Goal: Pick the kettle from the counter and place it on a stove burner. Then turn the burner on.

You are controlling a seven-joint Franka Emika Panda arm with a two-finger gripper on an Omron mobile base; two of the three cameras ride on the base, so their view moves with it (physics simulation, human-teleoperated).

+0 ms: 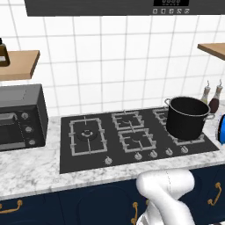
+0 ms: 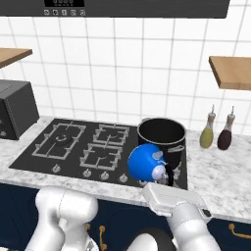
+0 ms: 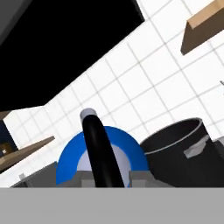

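Note:
The glossy blue kettle (image 2: 143, 164) hangs tilted above the cooktop's front right corner, just in front of the black pot (image 2: 162, 133). My gripper (image 2: 167, 179) is shut on its thin black handle (image 3: 99, 148), which runs up between the fingers in the hand view, with the blue body (image 3: 69, 158) behind it. A blue sliver of the kettle (image 1: 222, 130) shows at the right edge of the left base view. The large stove burner (image 1: 87, 135) lies bare at the cooktop's left end, far from the kettle. The marbled counter (image 1: 26, 169) surrounds the cooktop.
The big black pot (image 1: 186, 116) stands on the right front grate. A row of knobs (image 1: 145, 154) lines the cooktop's front edge. A dark toaster oven (image 1: 19, 116) sits at the left. Two bottles (image 2: 207, 135) stand right of the pot, with wooden shelves above.

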